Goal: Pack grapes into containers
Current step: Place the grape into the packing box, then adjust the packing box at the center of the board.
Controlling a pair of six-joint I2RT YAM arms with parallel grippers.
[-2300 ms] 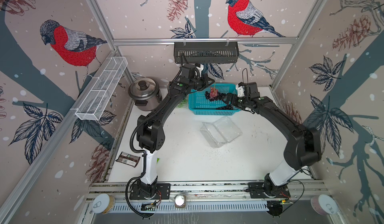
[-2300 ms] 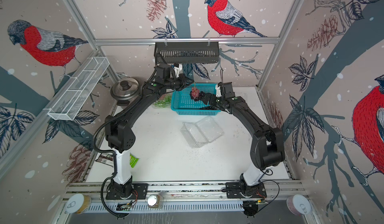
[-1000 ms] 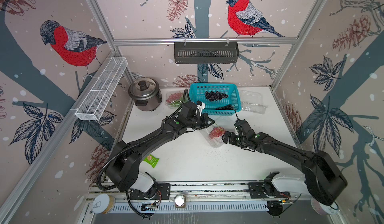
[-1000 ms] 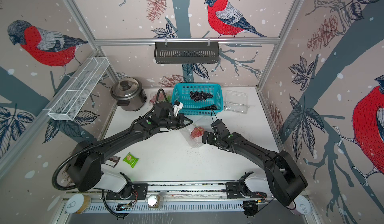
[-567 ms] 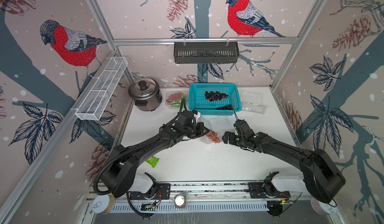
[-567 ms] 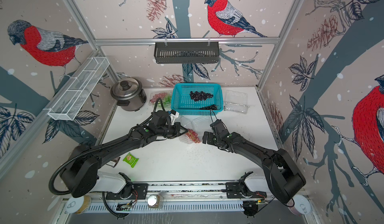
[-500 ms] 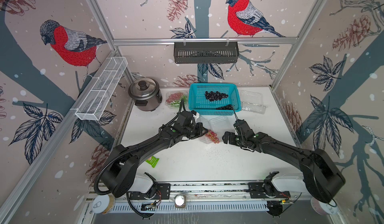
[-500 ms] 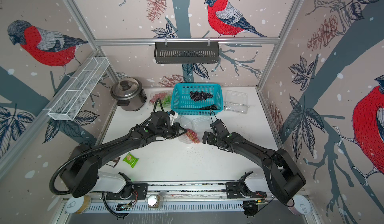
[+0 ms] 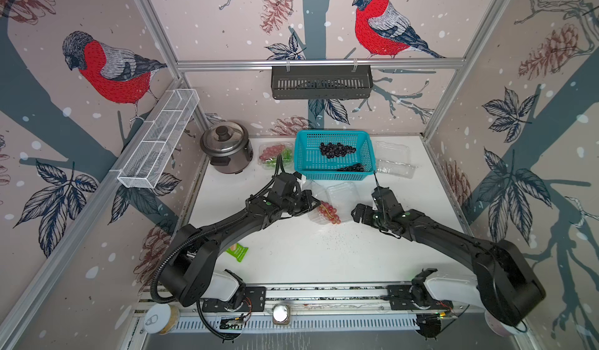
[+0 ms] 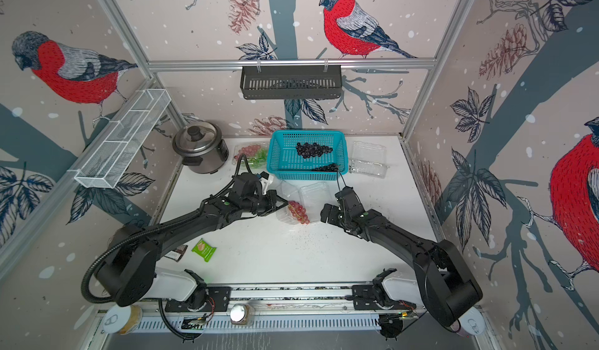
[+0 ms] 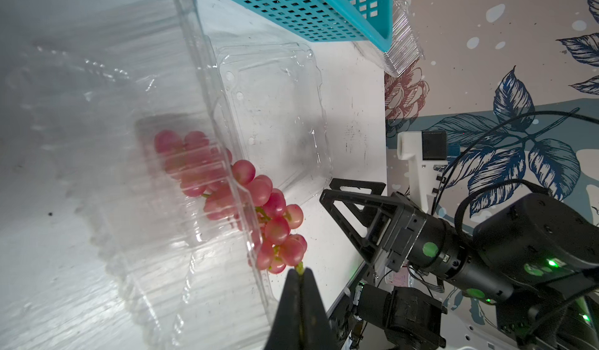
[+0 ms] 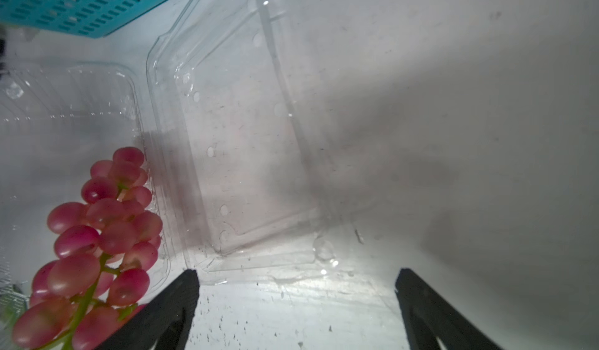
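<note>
Black at the tips, the left gripper [image 11: 299, 288] pinches the green stem of a bunch of red grapes [image 11: 274, 225], which lies across the rim of an open clear container [image 11: 275, 111] in the middle of the table [image 9: 291, 257]. Just right of it, the right gripper [image 12: 296, 271] stands spread, holding nothing. At the far side, a teal basket [image 9: 334, 173] holds dark grapes [image 9: 337, 150]. A second container [image 9: 393, 160] sits just right of the basket, and a third container [image 9: 263, 162] just left of it.

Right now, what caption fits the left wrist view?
Left gripper pinching the stem of the red grapes, which straddle the open container rim; right gripper open alongside.
</note>
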